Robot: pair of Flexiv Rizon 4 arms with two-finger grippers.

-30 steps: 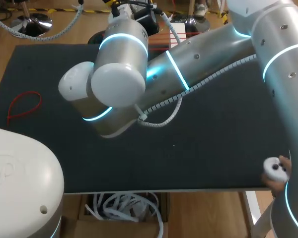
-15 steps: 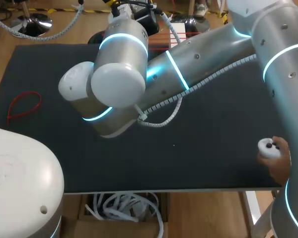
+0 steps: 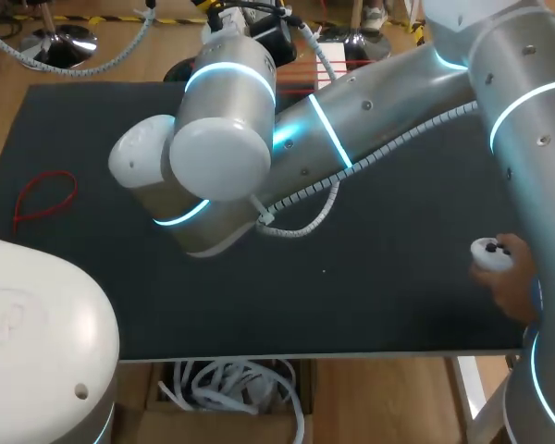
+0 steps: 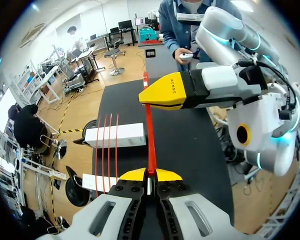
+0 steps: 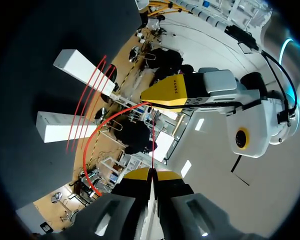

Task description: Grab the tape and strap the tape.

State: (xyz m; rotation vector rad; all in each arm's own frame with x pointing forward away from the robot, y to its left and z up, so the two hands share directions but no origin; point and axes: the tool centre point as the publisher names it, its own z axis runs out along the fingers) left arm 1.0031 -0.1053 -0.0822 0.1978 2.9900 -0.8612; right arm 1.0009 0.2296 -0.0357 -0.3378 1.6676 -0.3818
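A red tape strap [image 4: 150,135] runs between my two grippers above the black mat. In the left wrist view my left gripper [image 4: 150,176] is shut on its near end, and my right gripper [image 4: 157,95] pinches the far end, a short stub sticking out past its tips. From the right wrist view, my right gripper [image 5: 151,174] is shut on the strap, the rest of which curves away in a loose red loop [image 5: 87,150] towards my left gripper [image 5: 165,95]. In the head view only a bit of yellow gripper shows, at the top edge beyond my right arm [image 3: 333,129].
Two white blocks [image 4: 115,135] with several spare red straps laid across them sit on the mat beside the grippers. Another red strap, looped, [image 3: 42,199] lies at the mat's left. A person's hand holding a white controller [image 3: 492,254] hovers over the mat's front right.
The hand with the white controller has moved from the table's front right edge up and inward over the mat. Both arms have stayed put.
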